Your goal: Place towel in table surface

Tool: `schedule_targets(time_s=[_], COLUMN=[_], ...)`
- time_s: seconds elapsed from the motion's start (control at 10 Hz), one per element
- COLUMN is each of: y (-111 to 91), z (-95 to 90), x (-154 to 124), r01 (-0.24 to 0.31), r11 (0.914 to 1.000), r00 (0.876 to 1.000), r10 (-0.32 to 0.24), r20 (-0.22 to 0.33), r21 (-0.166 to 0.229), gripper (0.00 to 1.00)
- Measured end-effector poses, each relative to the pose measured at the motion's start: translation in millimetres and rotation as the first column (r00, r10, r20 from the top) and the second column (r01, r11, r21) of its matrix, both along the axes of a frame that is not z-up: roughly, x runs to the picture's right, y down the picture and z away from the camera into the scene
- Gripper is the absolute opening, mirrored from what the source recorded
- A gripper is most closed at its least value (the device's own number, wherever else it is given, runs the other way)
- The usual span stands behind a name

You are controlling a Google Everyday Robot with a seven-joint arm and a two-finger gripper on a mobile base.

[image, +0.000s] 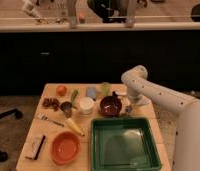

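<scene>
White arm [158, 95] comes in from the right side, elbow bent high over the desk's far right corner, forearm dropping down toward the desk [48, 131] top. Gripper [127, 108] sits low near the right edge, just beside the dark red bowl [110, 106] on its right, about level with the far rim of the green tray [124, 144]. The gripper is shut, but cannot tell if it has hold of anything; it's dark and tucked behind the wrist. Towel: cannot pick it out for sure. There is a pale patch [121, 93] at the far edge right behind the arm's elbow that could be cloth, but not clear enough to call. Green tray fills the near right corner, looks shiny inside. Orange bowl [66, 147] near the near edge, left of the tray. A small dark-and-white block, maybe a sponge [35, 147], at the near left corner. Yellow long item, banana-like [74, 127], between the orange bowl and a white cup [86, 105] mid-desk. Small metal cup [66, 108] left of the white cup. Orange fruit [61, 90] at the far left, dark reddish cluster [50, 103] just nearer than it. Green long item [74, 95] and a bluish thing [91, 92] along the far edge, plus a pale green cup [105, 88]. Fork-like utensil [52, 120] on the left side. No readable labels or writing anywhere.
</scene>
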State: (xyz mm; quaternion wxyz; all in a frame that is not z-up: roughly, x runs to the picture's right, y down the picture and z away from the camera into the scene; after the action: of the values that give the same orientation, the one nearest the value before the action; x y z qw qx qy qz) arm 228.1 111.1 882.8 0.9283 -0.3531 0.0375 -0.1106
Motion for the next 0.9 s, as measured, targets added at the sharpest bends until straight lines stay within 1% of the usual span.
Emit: schedule_targets(time_s=[0.3,0.7,0.9], y=[-1.1,-9.3,-10.4], z=[9.6,26.8,28.8], x=[6.2,7.0,6.0], r01=[-0.009,-0.007,-0.004], r11=[1.0,0.9999,1.0], r00=[1.0,1.0,1.0], r10=[0.009,0.008,0.004], r20=[-0.002,-0.007,-0.009], r21=[0.001,0.007,0.005], gripper=[0.0,0.0,0.02])
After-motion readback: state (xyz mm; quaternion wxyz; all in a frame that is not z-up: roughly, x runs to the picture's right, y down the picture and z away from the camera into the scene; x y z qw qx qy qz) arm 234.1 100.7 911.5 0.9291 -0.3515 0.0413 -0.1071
